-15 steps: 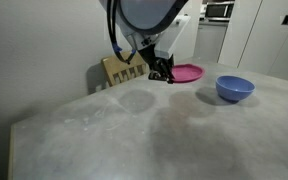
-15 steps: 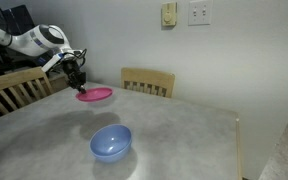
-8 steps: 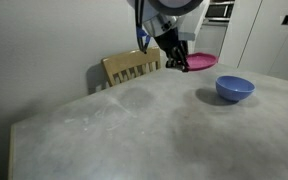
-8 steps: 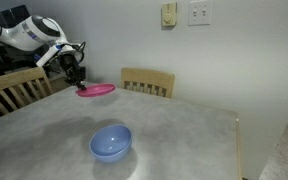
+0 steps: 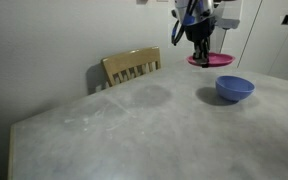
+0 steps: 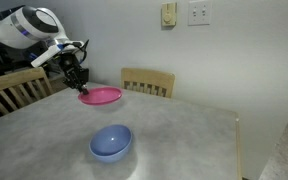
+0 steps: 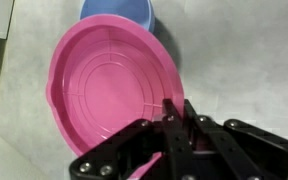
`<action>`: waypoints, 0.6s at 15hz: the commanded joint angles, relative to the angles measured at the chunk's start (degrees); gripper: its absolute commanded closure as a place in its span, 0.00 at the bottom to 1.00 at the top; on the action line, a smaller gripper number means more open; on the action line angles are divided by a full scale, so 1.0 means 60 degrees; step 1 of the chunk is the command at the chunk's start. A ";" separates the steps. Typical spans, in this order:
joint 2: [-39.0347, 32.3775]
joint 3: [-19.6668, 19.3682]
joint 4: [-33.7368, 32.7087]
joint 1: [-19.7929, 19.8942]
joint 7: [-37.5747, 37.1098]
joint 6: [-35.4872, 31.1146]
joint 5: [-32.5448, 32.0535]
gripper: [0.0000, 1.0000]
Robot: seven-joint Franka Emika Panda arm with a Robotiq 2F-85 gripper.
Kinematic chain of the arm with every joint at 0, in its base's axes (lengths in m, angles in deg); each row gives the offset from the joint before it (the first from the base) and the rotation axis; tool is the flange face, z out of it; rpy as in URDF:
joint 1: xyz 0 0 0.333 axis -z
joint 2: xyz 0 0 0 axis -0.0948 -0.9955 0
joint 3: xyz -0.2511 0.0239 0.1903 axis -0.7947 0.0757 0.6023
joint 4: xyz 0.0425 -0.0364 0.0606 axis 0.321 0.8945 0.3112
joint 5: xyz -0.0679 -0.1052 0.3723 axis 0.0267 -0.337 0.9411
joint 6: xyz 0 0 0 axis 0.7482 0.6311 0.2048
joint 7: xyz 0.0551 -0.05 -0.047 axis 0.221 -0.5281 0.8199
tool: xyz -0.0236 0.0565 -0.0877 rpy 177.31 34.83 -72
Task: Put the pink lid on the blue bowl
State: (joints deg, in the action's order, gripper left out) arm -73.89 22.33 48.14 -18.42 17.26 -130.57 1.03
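Note:
The pink lid (image 5: 212, 60) (image 6: 101, 96) hangs in the air, held by its rim. My gripper (image 5: 200, 56) (image 6: 81, 86) is shut on the lid's edge. In the wrist view the lid (image 7: 104, 85) fills the left and middle, with my gripper's fingers (image 7: 178, 112) clamped on its right rim. The blue bowl (image 5: 234, 89) (image 6: 111, 142) stands upright and empty on the grey table. In the wrist view only part of the bowl (image 7: 119, 10) shows, beyond the lid's top edge. The lid is above the table, apart from the bowl.
A wooden chair (image 5: 132, 67) (image 6: 148, 82) stands at the table's far edge. Another wooden chair (image 6: 14, 88) stands beside the table, near the arm. The grey table (image 5: 134, 130) (image 6: 184, 135) carries only the bowl. A wall with switches (image 6: 199, 13) lies behind.
My gripper has lifted the pink lid off the table and carried it through the air toward the blue bowl. The bowl has not moved.

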 commanded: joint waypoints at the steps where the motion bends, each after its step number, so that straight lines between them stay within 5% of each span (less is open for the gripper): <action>1: 0.1150 0.0054 0.1697 0.0655 0.0400 -0.0745 -0.0059 0.97; 9: 0.1450 -0.0198 0.3133 0.1382 0.0453 -0.1240 -0.0701 0.97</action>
State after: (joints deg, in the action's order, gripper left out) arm -65.73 21.69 63.85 -11.91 18.68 -134.96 0.12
